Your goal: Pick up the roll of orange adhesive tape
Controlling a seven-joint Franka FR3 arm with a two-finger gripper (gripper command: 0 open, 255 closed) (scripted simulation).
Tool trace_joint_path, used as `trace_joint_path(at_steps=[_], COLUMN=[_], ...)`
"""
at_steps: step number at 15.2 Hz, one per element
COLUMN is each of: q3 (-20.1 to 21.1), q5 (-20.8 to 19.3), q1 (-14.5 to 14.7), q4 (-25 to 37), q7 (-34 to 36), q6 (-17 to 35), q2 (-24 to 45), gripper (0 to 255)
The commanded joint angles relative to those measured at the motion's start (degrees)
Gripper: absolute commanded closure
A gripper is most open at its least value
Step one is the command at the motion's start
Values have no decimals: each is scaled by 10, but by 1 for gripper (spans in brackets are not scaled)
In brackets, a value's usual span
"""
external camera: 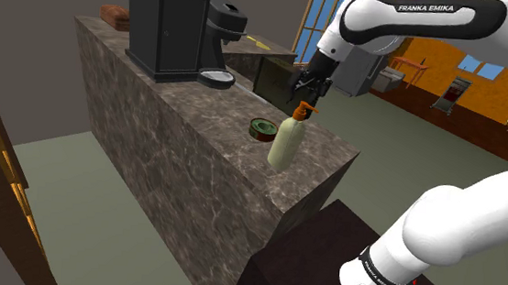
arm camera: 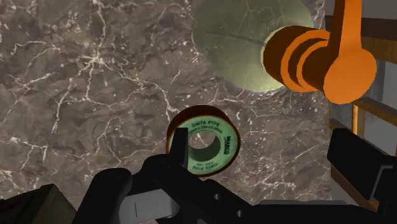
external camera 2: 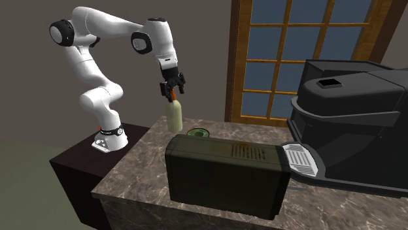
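The roll of adhesive tape [arm camera: 203, 141] lay flat on the marble counter [arm camera: 76, 83] below my gripper [arm camera: 257, 184]. An orange-brown band ringed its green printed face, and its hole faced up at me. It sat under one finger rather than midway between the two. My fingers stood wide apart and held nothing.

Just beside the tape, closer under my hand, stood a pump soap bottle [arm camera: 254, 38]. Its orange pump head [arm camera: 318, 63] rose near my other finger.

To grip well, I judged I should shift away from the bottle until the roll was centred. Then I should descend straight and close across its outer rim, keeping clear of the pump, since a knock could topple the bottle.

The bottle was pale and see-through, so the marble's veins could be seen through it. The roll's hole appeared empty.
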Motion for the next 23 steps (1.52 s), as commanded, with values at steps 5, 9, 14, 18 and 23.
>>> trace_joint_path(at_steps=[5,9,14,18,23], q3=[2,3,5,6,7], q5=[8,12,16,20,23], q1=[7,9,11,11,11], q4=[47,92,149,134,123], q7=[-11,-17,-22,-26,-31], q6=[62,89,106,133,158], q2=[134,223,312,326,340], gripper=[0,0,0,0,0])
